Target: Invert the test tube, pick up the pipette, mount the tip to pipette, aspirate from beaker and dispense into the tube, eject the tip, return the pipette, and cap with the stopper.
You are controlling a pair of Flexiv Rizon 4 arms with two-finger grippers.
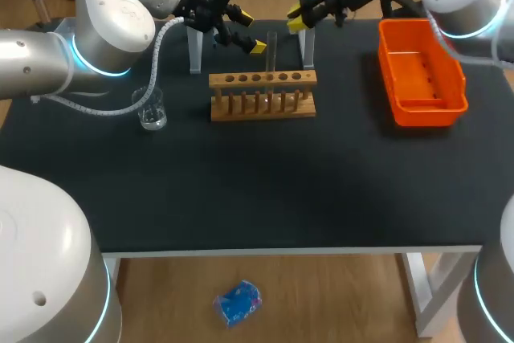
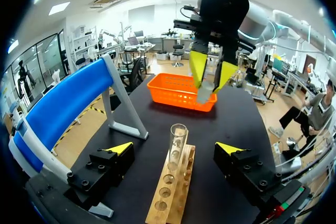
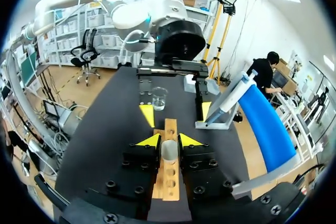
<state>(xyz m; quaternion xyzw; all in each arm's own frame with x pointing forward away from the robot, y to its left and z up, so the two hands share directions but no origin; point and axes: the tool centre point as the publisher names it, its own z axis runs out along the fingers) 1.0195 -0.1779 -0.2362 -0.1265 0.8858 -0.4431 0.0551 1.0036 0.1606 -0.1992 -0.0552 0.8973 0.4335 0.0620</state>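
Note:
A clear test tube (image 1: 271, 52) stands upright in the wooden rack (image 1: 263, 95). My left gripper (image 1: 250, 31) is open behind it; in the left wrist view the tube (image 2: 177, 139) rises between its spread fingers without touching them. My right gripper (image 1: 299, 20) hangs just beyond the rack, shut on a grey stopper (image 2: 205, 94), which shows as a round plug (image 3: 169, 151) between its yellow tips. The beaker (image 1: 151, 110) with clear liquid sits left of the rack. The pipette (image 3: 231, 98) rests on the blue stand (image 2: 63, 108).
An orange basket (image 1: 422, 74) stands at the back right of the black table. The blue stand's white legs (image 1: 195, 46) are close behind the rack. The rack's other holes (image 2: 167, 179) hold nothing.

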